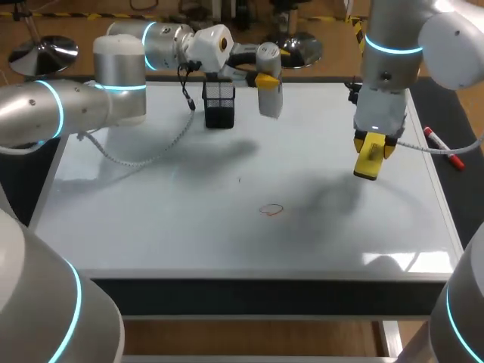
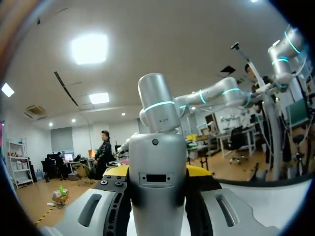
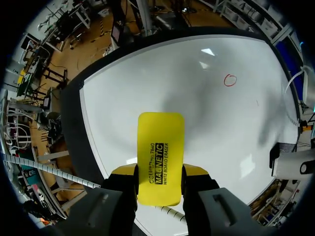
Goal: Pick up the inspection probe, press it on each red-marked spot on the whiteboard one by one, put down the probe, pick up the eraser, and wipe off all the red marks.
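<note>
**Eraser up, 1 red ring to press**

Probing is the step in hand. The right gripper (image 3: 158,179) is clamped on the yellow eraser (image 3: 160,142), 1 finger on each side, and hangs above the whiteboard (image 1: 151,227) at centre right of the head view. The only red mark (image 1: 271,209) I can see lies lower centre, well apart from it. Next, I judge, the probe must travel to that ring and press it. The left gripper (image 2: 157,174) grips the inspection probe (image 2: 156,196) at upper centre, beside the black mesh holder (image 1: 218,103); it is not yet put down.
</note>
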Motion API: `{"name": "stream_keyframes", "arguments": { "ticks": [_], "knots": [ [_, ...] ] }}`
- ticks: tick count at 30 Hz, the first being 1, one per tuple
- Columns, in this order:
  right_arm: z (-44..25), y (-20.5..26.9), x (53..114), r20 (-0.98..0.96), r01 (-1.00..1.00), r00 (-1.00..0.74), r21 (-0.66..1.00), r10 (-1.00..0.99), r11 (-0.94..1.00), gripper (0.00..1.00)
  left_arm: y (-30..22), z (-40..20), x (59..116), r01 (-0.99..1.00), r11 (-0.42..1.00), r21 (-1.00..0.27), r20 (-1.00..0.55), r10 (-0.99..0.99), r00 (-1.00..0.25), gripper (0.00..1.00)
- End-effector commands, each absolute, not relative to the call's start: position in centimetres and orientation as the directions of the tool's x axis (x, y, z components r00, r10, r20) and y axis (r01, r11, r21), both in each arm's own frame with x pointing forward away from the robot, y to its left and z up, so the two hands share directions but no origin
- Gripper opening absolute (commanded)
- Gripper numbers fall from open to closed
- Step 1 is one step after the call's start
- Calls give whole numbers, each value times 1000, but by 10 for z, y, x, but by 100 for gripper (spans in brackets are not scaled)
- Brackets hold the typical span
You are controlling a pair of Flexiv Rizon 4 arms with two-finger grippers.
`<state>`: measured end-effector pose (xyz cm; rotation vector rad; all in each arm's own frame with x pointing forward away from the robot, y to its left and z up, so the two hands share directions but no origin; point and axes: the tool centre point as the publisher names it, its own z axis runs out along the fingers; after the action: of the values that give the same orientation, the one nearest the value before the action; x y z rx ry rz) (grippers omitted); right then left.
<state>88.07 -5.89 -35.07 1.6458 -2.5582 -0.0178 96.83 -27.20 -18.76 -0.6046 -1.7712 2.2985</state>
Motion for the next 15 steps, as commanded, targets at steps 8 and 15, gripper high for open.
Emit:
{"name": "stream_keyframes", "arguments": {
  "ticks": [8,15],
  "knots": [
    [-350,-60,881,79,-908,-409,61,-909,414,0,-249,-200,876,74,-192,-979,-114,206,-972,0],
    [-350,-60,881,79,-908,-409,61,-909,414,0,-248,-206,844,52,-212,-976,-93,189,-978,0]
  ]
}}
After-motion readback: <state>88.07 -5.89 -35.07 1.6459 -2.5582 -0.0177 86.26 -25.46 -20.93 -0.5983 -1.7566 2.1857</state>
